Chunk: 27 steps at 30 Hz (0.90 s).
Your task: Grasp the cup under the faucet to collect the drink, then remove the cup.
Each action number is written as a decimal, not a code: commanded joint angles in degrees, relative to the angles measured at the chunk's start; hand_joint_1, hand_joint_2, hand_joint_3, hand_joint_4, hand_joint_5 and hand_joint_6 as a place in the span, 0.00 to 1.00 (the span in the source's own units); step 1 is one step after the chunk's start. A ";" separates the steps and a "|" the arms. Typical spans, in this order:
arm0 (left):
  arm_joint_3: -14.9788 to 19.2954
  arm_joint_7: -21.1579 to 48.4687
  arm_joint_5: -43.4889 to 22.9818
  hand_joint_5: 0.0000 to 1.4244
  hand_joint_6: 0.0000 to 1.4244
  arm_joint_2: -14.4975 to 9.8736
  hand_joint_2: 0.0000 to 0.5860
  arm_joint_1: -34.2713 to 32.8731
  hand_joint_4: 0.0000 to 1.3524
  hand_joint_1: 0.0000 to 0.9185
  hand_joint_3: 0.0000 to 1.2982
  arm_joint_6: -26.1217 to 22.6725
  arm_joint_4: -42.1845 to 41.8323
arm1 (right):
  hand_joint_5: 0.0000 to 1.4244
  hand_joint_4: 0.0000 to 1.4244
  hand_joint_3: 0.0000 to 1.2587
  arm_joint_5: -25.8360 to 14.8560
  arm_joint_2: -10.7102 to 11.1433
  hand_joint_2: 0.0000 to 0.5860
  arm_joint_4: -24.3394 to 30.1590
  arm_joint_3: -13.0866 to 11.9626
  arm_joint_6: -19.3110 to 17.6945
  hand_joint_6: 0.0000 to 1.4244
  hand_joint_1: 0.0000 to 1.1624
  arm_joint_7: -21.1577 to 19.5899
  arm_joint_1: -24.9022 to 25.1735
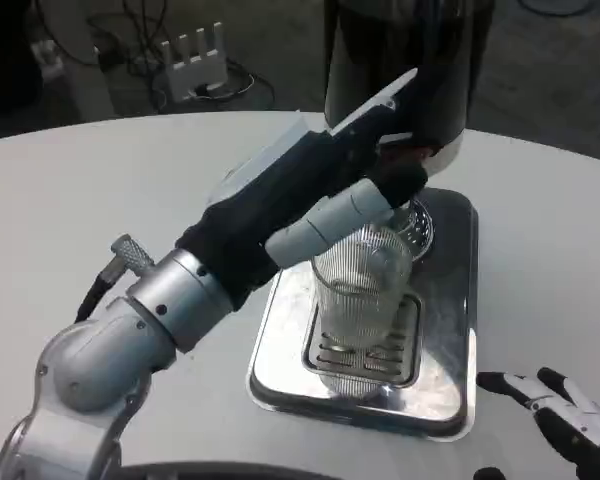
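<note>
White bench (100, 190) spreads before us, with cables and a white multi-pronged device (190, 62) on the dark floor behind. We see the left robot hand (325, 190) stretched over the cup (363, 290), its fingers reaching against the dispenser (405, 60) near the faucet; whether it presses or grips anything there we cannot tell, since the hand hides the tap. That ribbed clear cup stands upright on the slotted grille of the shiny metal drip tray (450, 330), just below the hand. Our right robot hand (565, 420) hovers above the bench's lower right edge, fingers spread apart, holding nothing, well apart from the tray.
</note>
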<state>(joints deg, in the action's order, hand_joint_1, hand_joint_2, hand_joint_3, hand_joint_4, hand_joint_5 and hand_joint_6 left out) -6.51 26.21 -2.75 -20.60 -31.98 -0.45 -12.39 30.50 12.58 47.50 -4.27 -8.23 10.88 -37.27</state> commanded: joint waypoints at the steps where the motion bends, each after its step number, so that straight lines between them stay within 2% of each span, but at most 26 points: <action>1: -2.28 2.32 2.19 0.12 0.11 -1.15 0.09 1.03 0.00 0.00 0.02 2.77 -1.33 | 0.00 0.08 0.14 0.16 -0.02 0.80 0.35 -0.05 -0.29 0.00 0.37 -0.34 0.34; 13: -2.82 1.99 5.29 0.11 0.10 -2.80 0.10 2.74 0.00 0.00 0.00 6.42 -0.24 | 0.00 0.08 0.14 0.36 -0.18 0.80 -0.14 0.80 0.69 0.00 0.37 0.06 1.92; 17: -2.72 1.78 6.18 0.11 0.10 -2.77 0.10 2.87 0.00 0.00 0.00 6.93 -0.15 | 0.01 0.08 0.13 -0.86 -0.62 0.80 -1.72 2.54 1.92 0.00 0.38 0.51 4.01; 21: -2.61 1.50 7.11 0.11 0.10 -2.98 0.10 2.91 0.00 0.00 0.00 7.55 0.06 | 0.03 0.08 0.09 -1.36 -1.76 0.66 -4.61 5.18 3.36 0.00 0.43 -0.04 7.24; 27: -2.65 0.80 9.57 0.12 0.11 -3.74 0.10 3.66 0.00 0.00 0.01 8.84 -0.45 | 0.03 0.05 0.05 0.96 -3.39 0.55 -7.30 8.17 4.59 0.03 0.49 -1.48 11.73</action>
<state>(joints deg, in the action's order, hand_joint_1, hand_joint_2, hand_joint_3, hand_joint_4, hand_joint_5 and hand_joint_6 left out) -7.84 25.95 5.21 -23.49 -30.29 7.36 -12.70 30.26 9.80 41.33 2.38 -4.70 10.27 -27.33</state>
